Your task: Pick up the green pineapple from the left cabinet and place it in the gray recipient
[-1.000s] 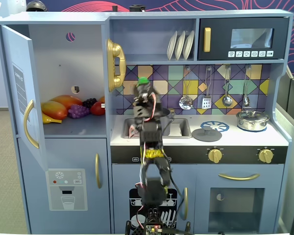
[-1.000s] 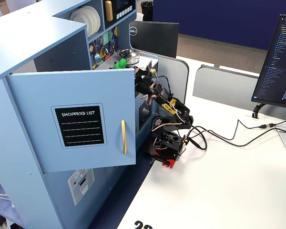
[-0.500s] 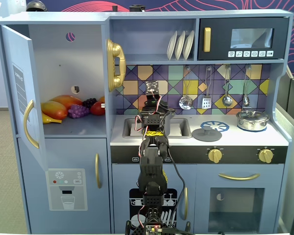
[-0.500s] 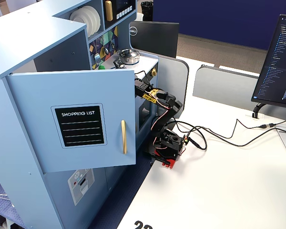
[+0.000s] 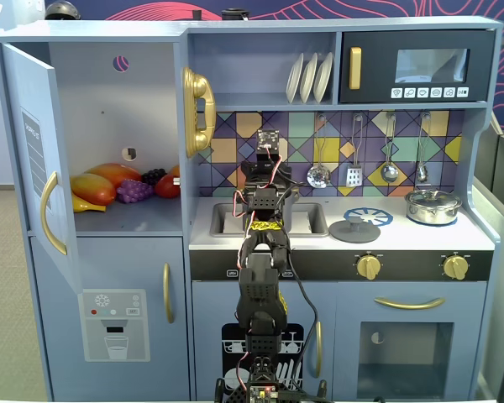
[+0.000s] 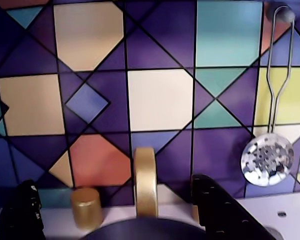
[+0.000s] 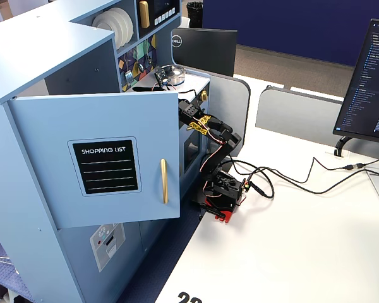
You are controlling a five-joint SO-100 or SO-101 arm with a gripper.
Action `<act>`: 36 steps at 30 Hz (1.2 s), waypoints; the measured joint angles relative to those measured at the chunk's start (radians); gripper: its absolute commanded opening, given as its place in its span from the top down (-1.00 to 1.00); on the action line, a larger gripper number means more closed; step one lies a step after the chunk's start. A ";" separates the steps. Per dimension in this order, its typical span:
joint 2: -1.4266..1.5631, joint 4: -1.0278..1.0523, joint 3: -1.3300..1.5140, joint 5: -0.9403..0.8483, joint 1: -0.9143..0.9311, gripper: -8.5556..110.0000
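The tool point(image 6: 115, 182) is open: in the wrist view its two black fingers point(image 6: 217, 205) stand well apart at the lower edge and nothing is between them. It looks straight at the coloured tile wall, with the gold faucet point(image 6: 146, 180) just in front and a skimmer point(image 6: 267, 160) hanging at 3 o'clock.

I cannot find the pineapple in any view. The cabinet point(image 5: 109, 109) stands with its door point(image 5: 34, 168) open, at 9 o'clock from the arm point(image 5: 260, 285) in a fixed view. On its shelf I see only a mango point(image 5: 92, 189), a banana, the grapes point(image 5: 134, 191) and some red and dark fruit. The pineapple may be hidden in the pot, low behind the arm.

A dark round rim point(image 6: 155, 232) at 6 o'clock in the wrist view is perhaps the pot, placed by the sink point(image 5: 227, 220), but I cannot be sure.

My judgement: the tool is empty and parked over the sink, so the pineapple has been let go into the pot and drawing the arm back is the step in hand. The next move draws the arm back from the sink and pot.

The arm rises from its base on the table point(image 7: 290, 240), folded at the elbow, forearm leaning forward over the counter
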 measured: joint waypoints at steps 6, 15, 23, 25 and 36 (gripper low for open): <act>0.339 0.345 0.110 0.002 -0.011 0.48; 0.920 0.980 0.549 0.014 0.008 0.53; 0.951 0.753 1.095 0.021 0.008 0.55; 0.957 0.710 1.187 0.026 0.008 0.58; 1.017 1.078 1.255 -0.021 -0.009 0.85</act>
